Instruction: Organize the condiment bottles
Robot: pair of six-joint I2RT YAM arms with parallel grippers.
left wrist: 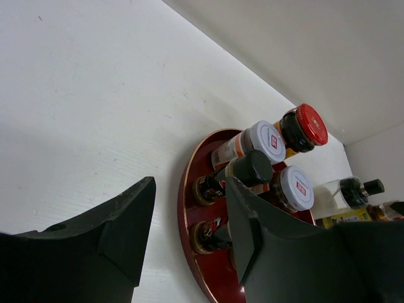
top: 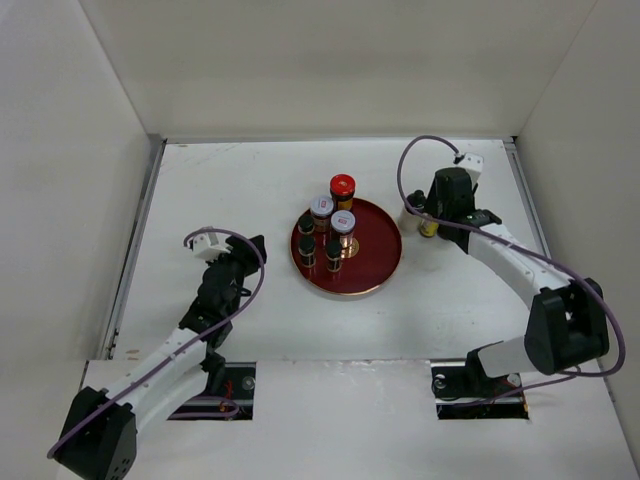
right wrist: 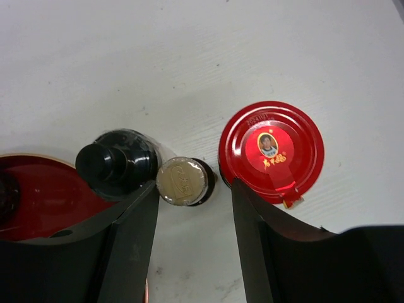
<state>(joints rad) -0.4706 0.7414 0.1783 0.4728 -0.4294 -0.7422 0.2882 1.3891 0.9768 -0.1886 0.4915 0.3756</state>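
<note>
Several condiment bottles stand on the round dark-red tray [top: 377, 252]: a red-capped jar [top: 343, 187] at its far rim, two white-lidded jars [top: 321, 207] and small black-capped bottles [top: 308, 250]. My left gripper [top: 247, 256] hovers left of the tray, open and empty; its wrist view shows the tray [left wrist: 187, 208] just beyond the right finger [left wrist: 243, 214]. My right gripper [top: 432, 214] is open over a group right of the tray. A gold-capped bottle [right wrist: 183, 181] sits at its fingertips, near the left finger, with a black-capped bottle [right wrist: 117, 163] and a red-lidded jar [right wrist: 271, 151] on either side.
White walls close the table in on the left, back and right. A slim yellowish bottle [top: 428, 229] shows under the right gripper. The tray's edge [right wrist: 44, 183] lies just left of the right gripper's fingers. Two arm-base cut-outs sit at the near edge.
</note>
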